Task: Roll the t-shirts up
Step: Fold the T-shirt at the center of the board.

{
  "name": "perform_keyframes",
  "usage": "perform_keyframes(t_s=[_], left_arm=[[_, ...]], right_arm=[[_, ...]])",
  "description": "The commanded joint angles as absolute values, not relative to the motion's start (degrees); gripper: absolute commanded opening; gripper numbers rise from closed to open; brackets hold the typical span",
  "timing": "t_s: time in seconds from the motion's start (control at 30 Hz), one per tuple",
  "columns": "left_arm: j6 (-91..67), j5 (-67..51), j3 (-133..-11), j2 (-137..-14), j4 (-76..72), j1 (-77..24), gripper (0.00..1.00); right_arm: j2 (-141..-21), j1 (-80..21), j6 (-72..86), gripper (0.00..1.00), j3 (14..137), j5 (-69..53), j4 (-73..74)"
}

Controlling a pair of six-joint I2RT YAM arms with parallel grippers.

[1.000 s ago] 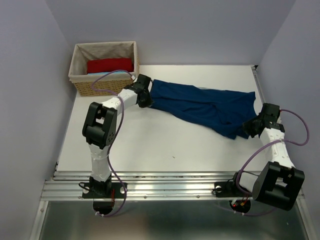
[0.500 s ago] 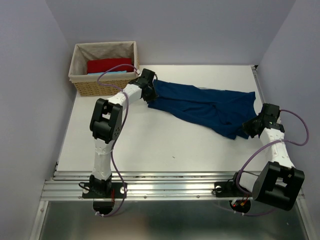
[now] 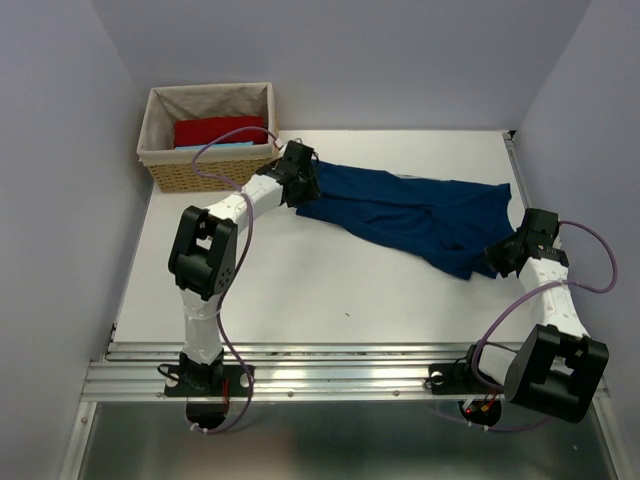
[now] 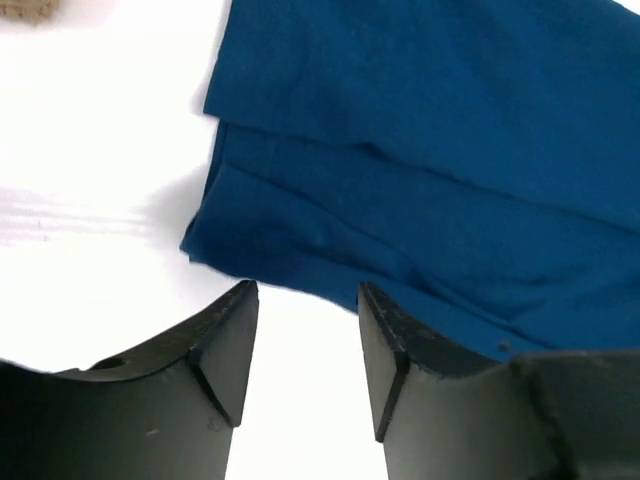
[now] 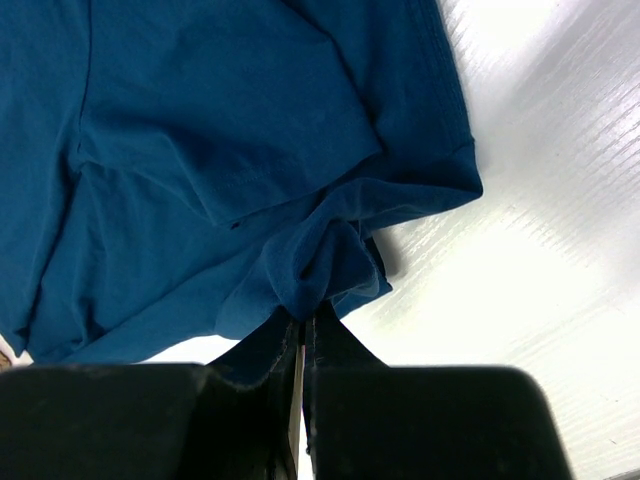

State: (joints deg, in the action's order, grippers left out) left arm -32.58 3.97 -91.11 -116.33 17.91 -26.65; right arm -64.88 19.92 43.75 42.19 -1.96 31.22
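Navy-blue soft cloth t-shirt (image 3: pixel 410 215) lies freed before our left gripper (image 4: pixel 305 292), whose jaws have parted since a second ago; our right gripper (image 5: pixel 303 325) stays clamped on its bunched edge.

The navy t-shirt (image 4: pixel 450 150) runs off the top and right edges of the left wrist view, where only a tan corner of the wicker basket (image 4: pixel 28 9) shows. From above, a red piece (image 3: pixel 220 131) hides most of the light-blue cloth (image 3: pixel 240 145).
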Motion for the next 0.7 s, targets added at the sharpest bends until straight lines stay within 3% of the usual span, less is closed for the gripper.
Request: perform_keyframes(t_s=[0.0, 0.1, 0.2, 0.23, 0.57, 0.67], left_arm=[[-33.48, 4.66, -86.76, -110.83, 15.91, -26.98, 0.57], [-34.71, 3.08, -82.64, -109.6, 13.28, -27.42, 0.57], [-36.47, 2.55, -80.33, -108.9, 10.9, -27.6, 0.49], [-36.65, 2.37, -80.33, -109.42, 10.64, -27.6, 0.45], [-36.47, 3.25, -84.9, -114.25, 11.16, -27.51, 0.43], [-36.21, 3.34, -86.31, -115.66, 12.12, -27.6, 0.37]], right_arm=[[-63.63, 20.39, 43.42, 0.01, 41.48, -2.28, 29.18], [-63.46, 20.39, 43.42, 0.01, 41.4, -2.55, 29.27], [-63.54, 20.39, 43.33, 0.01, 41.66, -2.64, 29.27], [-63.54, 20.39, 43.33, 0.01, 41.66, -2.72, 29.27], [-63.46, 20.39, 43.07, 0.01, 41.75, -2.9, 29.53], [-63.37, 20.39, 43.07, 0.01, 41.57, -2.9, 29.53]])
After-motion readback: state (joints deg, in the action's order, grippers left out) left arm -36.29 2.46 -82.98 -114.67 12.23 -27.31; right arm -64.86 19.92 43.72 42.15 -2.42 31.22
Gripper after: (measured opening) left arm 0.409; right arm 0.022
